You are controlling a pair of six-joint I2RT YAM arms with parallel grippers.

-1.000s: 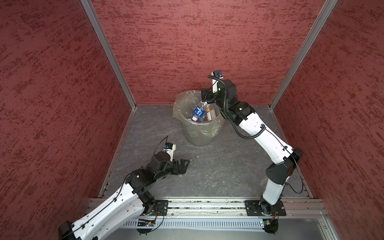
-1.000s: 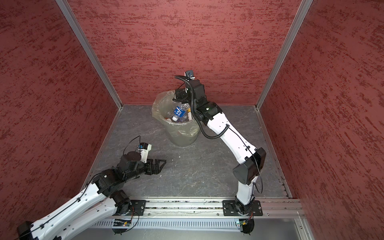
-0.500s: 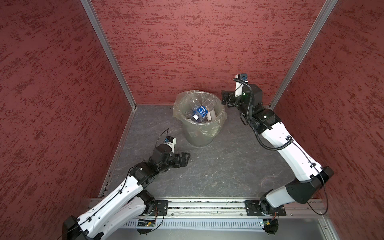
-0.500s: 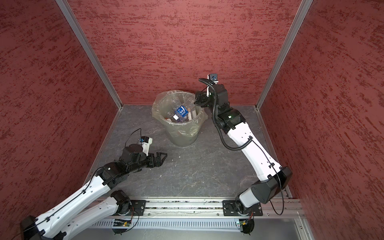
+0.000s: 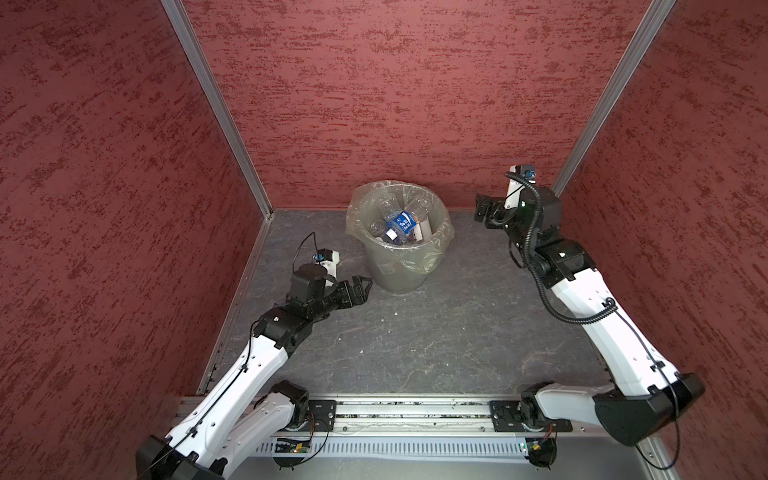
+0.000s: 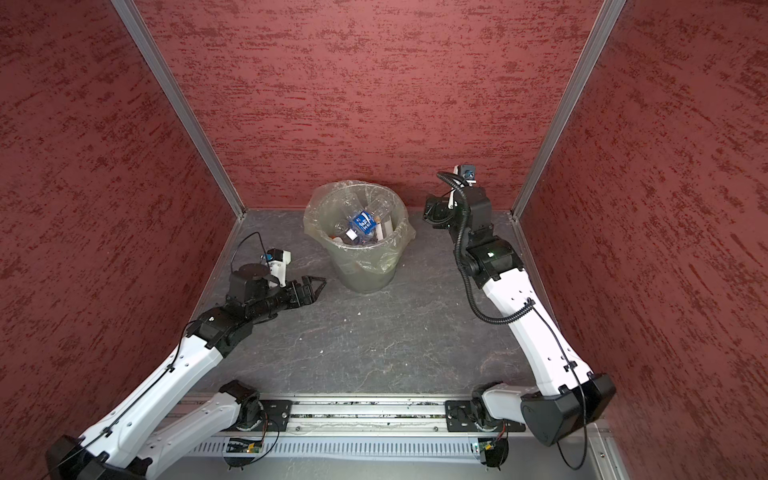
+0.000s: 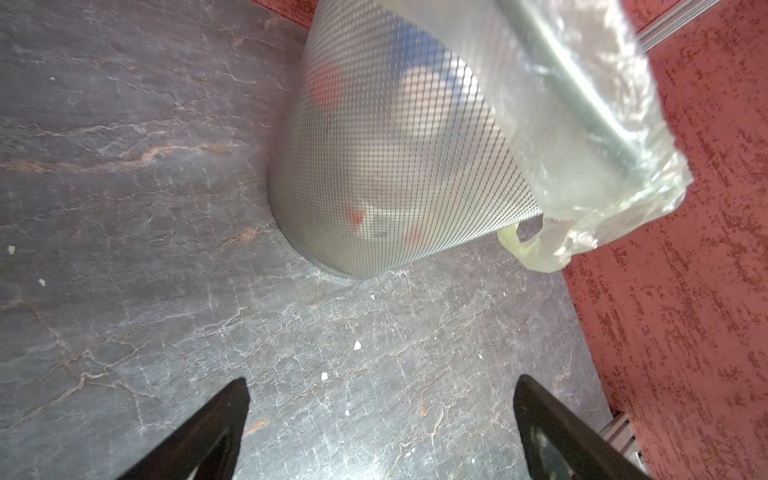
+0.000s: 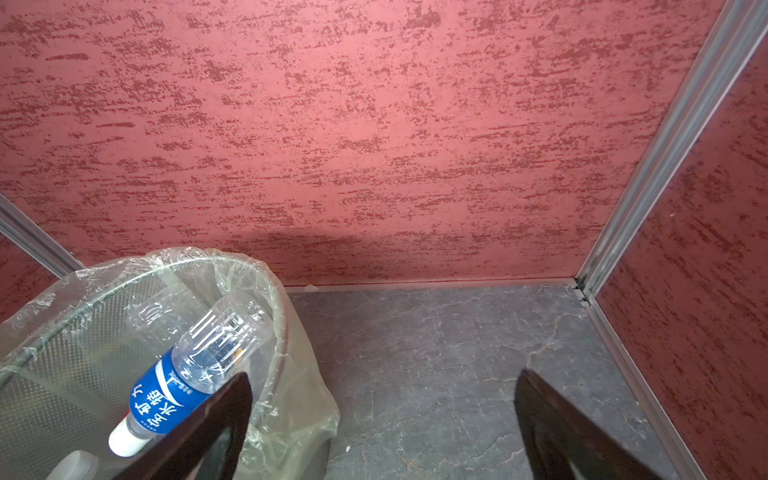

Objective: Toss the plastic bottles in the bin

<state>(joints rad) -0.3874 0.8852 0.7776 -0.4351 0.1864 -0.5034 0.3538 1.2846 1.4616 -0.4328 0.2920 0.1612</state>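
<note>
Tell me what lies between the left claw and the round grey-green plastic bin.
Between left claw and bin: only bare grey floor with white specks, shown in the left wrist view.

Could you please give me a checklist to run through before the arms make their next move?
1. Left gripper open and empty: ok.
2. Right gripper open and empty: ok.
3. Bin upright, liner bag folded over its rim: ok.
4. Blue-labelled bottle inside the bin: ok.
5. No bottle visible on the floor in both top views: ok; behind the bin, cannot tell.
</note>
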